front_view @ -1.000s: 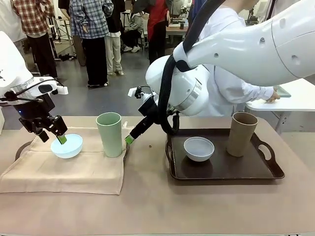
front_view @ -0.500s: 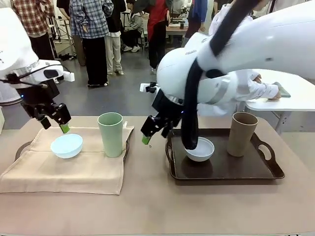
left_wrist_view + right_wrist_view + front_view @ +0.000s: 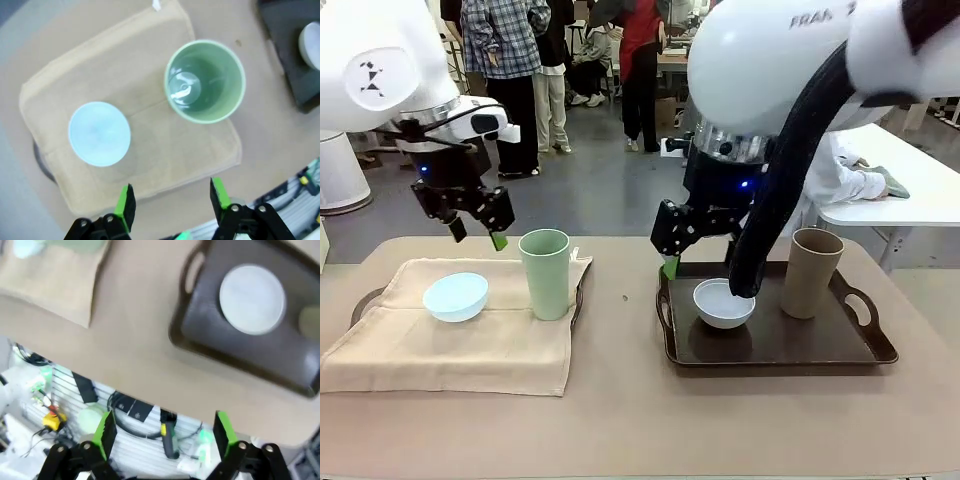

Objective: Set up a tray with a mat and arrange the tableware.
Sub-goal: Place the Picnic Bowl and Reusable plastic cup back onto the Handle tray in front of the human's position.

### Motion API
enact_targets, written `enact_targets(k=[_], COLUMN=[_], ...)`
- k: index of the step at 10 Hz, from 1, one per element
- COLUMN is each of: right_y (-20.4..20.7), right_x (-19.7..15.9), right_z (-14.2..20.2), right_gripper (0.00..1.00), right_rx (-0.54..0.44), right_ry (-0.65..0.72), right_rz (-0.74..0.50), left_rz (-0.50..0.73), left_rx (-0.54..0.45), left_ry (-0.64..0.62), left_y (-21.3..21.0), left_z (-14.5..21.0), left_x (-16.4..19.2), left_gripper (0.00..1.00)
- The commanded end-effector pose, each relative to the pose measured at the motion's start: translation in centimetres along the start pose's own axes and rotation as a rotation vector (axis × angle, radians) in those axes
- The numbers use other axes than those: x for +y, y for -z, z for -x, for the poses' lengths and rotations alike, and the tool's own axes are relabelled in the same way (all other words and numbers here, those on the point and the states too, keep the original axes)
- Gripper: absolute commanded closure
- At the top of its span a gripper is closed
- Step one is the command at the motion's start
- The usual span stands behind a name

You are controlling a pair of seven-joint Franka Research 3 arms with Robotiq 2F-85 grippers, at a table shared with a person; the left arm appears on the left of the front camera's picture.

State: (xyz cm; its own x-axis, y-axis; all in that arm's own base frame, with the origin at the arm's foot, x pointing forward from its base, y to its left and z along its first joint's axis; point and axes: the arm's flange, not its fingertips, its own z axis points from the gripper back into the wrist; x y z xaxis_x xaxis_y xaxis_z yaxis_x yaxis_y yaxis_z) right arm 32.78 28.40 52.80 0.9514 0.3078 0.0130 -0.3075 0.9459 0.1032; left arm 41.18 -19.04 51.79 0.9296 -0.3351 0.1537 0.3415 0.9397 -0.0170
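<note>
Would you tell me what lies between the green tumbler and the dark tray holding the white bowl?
Front view: past the edge of the mat, bare tabletop with one tiny dark speck, up to the dark tray.

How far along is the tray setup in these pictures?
Done: the mat covers the left tray, with the light blue bowl and green tumbler on it. In hand: nothing; left pincer and right pincer hover open. Remaining: the dark tray, carrying the whitish bowl and tan tumbler, has no mat.

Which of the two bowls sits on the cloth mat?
The light blue bowl, on the beige mat beside the green tumbler; the whitish-grey bowl sits directly on the dark tray.
</note>
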Motion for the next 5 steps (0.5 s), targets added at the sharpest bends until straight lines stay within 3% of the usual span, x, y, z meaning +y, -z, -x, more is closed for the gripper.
enact_targets(k=[1, 3, 5], right_y=[-1.4, -0.8, -0.8], right_x=[0.4, 0.1, 0.1], right_z=[0.7, 1.0, 1.0], right_gripper=[0.0, 0.0, 0.0], right_rx=[0.037, 0.02, 0.02], right_ry=[0.087, 0.046, 0.046], right_rz=[0.037, 0.012, 0.012], left_rz=[-0.048, -0.077, -0.023], left_rx=[0.01, 0.047, -0.001], left_ry=[-0.039, -0.082, -0.021], left_y=[-2.3, -4.4, -2.3], left_z=[-0.1, 1.8, 0.0], left_x=[-2.1, -1.8, -2.0], left_gripper=[0.21, 0.21, 0.21])
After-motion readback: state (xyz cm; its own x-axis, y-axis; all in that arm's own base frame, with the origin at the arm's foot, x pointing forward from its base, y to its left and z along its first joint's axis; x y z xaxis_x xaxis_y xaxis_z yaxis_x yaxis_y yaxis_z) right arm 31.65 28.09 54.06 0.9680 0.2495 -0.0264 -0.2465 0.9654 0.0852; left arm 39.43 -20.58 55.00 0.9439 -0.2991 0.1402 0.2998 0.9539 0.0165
